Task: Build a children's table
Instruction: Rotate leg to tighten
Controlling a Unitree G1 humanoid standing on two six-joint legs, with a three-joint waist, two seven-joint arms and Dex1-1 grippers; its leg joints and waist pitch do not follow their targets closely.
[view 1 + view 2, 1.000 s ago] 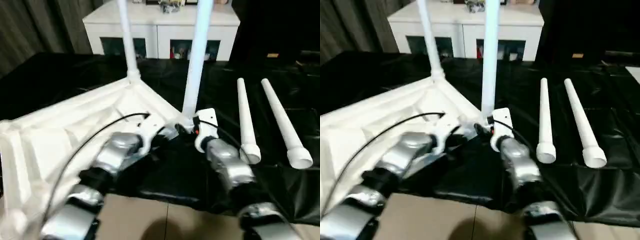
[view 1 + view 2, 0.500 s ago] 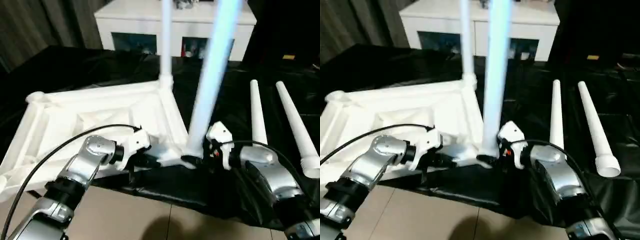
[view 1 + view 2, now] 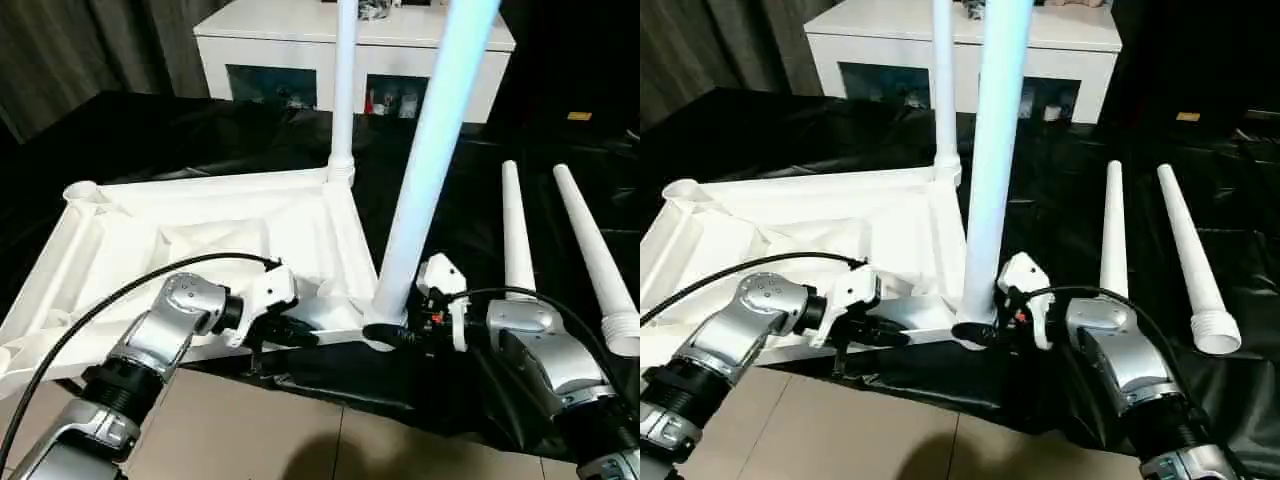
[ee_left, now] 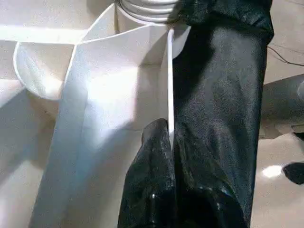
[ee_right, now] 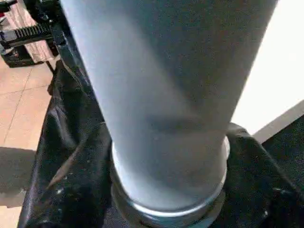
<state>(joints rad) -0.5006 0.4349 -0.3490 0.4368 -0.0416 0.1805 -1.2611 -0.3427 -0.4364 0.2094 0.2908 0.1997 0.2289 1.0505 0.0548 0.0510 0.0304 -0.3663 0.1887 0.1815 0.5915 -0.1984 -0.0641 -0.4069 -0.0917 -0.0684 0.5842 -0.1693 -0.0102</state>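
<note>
The tabletop (image 3: 190,235) lies upside down on the black-covered work surface (image 3: 450,210), ribs facing up, its near right corner at the edge of the cover. A leg (image 3: 343,85) stands upright in the far right corner socket. A second leg (image 3: 430,160) rises from the near right socket, leaning slightly right. Two spare legs (image 3: 515,240) lie side by side on the cover to the right, well apart from the tabletop.

The left gripper (image 3: 290,330) is pinched onto the tabletop's near edge rib, steadying it. The right gripper (image 3: 400,335) sits at the base of the leaning leg; whether its fingers clasp it I cannot tell.

The lean suggests the thread may be crossed, so further turning could jam it or twist the tabletop sideways.
</note>
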